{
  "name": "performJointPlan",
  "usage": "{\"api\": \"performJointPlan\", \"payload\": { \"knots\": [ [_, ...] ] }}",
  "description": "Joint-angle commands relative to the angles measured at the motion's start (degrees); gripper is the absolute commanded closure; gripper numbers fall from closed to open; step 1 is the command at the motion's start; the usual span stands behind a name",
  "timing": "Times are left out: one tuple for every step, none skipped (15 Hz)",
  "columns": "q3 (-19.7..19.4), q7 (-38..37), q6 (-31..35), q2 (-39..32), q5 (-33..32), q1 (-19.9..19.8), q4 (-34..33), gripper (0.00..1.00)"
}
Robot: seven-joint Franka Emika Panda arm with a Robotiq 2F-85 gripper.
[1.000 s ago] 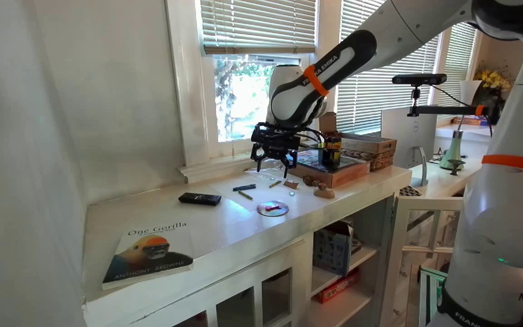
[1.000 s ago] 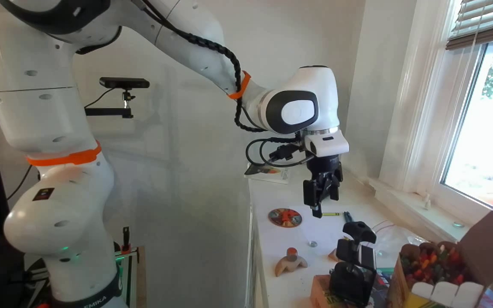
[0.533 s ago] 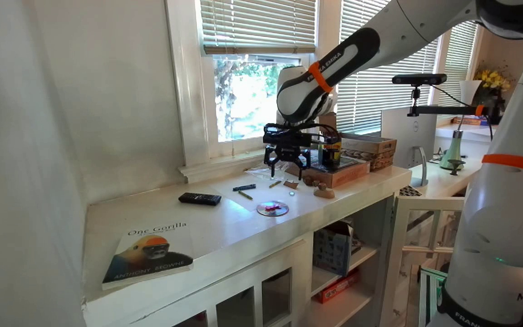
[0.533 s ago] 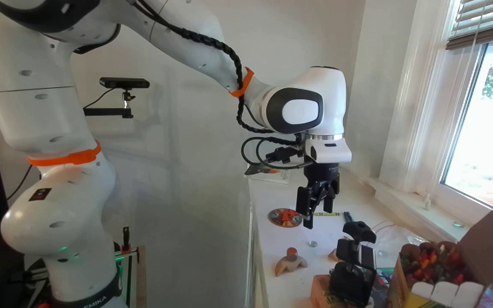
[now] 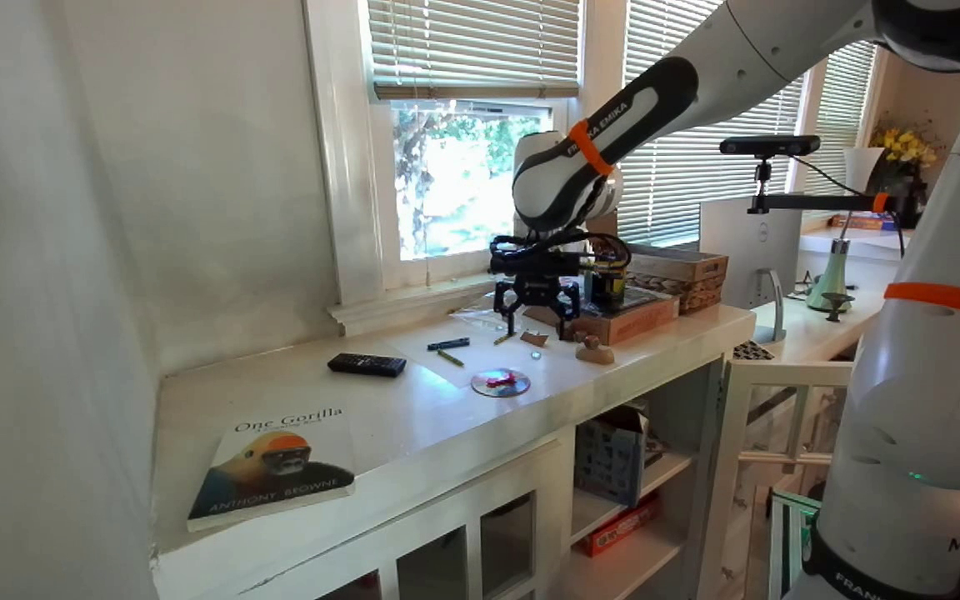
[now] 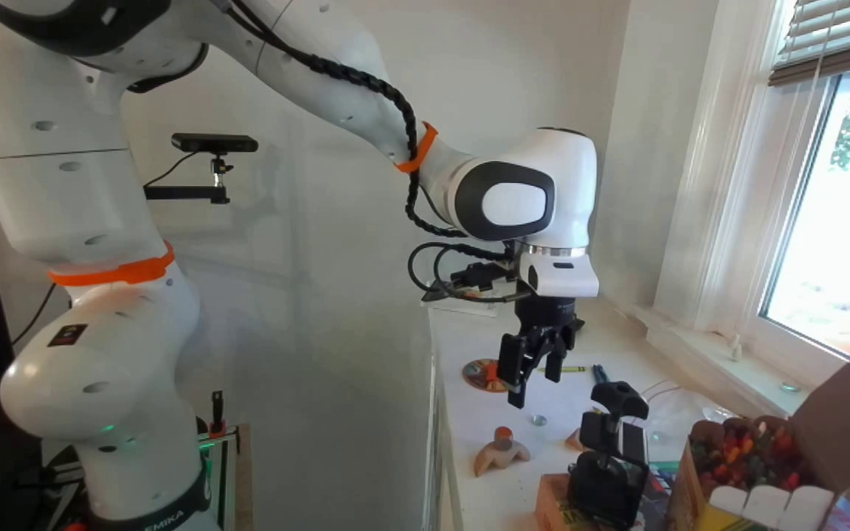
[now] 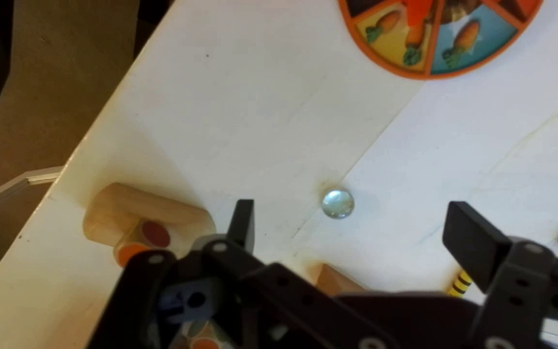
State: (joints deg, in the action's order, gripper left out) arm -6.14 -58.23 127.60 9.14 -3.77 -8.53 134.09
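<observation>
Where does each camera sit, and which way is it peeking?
An exterior view: sits in front of the counter, nearest the book, facing the window; the arm and gripper show.
An exterior view: sits by the box, facing along the counter toward the book; the arm and gripper show.
Wrist view: rides on the arm, looking down at the glass gem; the gripper shows, its fingers apart.
Both exterior views share the arm, gripper, book, window and disc; the wrist view catches part of the disc.
</observation>
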Motion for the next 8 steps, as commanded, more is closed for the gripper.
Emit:
{"api": "performJointPlan", "payload": {
  "knots": [
    [-0.11, 1.66, 1.43, 0.07, 1.16, -0.60, 1.73, 0.00],
    [-0.12, 1.60, 1.95, -0.22, 0.87, -0.73, 1.99, 0.00],
    [-0.11, 1.51, 2.35, -0.35, 0.55, -0.84, 2.26, 0.00],
    [-0.17, 1.43, 2.70, -0.66, 0.48, -0.96, 2.48, 0.05],
    [-0.22, 1.57, 2.86, -0.79, 0.68, -1.02, 2.66, 0.11],
    [-0.26, 1.57, 3.14, -0.97, 0.59, -1.08, 2.81, 0.22],
    [-0.31, 1.62, 3.40, -1.15, 0.56, -1.11, 2.91, 0.28],
    [-0.34, 1.51, 3.73, -1.37, 0.17, -1.23, 2.97, 0.32]
  ]
}}
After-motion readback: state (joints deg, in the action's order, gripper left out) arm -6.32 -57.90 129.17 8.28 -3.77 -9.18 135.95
